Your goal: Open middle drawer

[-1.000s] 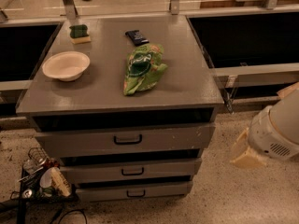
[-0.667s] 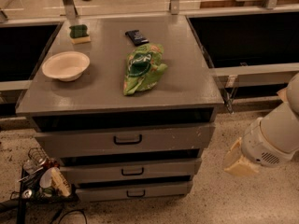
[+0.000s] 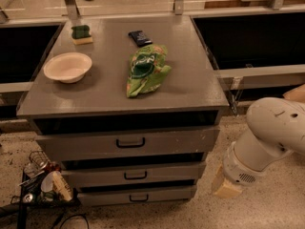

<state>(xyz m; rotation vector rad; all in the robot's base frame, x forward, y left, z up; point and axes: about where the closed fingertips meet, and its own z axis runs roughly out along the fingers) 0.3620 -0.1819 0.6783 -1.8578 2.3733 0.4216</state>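
The grey cabinet (image 3: 124, 104) has three drawers stacked in its front. The middle drawer (image 3: 167, 174) has a medium-height grey front and a small black loop handle (image 3: 135, 175); it sits pushed in, with a dark gap above it. The taller top drawer (image 3: 86, 146) with a larger handle is above it, and the narrow bottom drawer (image 3: 109, 197) is below. My gripper (image 3: 226, 187) is at the end of the white arm (image 3: 271, 132), low to the right of the cabinet, about level with the middle drawer and apart from it.
On the cabinet top lie a white bowl (image 3: 67, 67), a green chip bag (image 3: 145, 70), a small black packet (image 3: 140, 37) and a green sponge (image 3: 81, 33). A wire basket of clutter (image 3: 40, 180) and cables stand on the floor at the lower left. Dark bins flank the cabinet.
The arm and gripper have moved down and to the left, closer to the cabinet's right side. The drawers have not moved.
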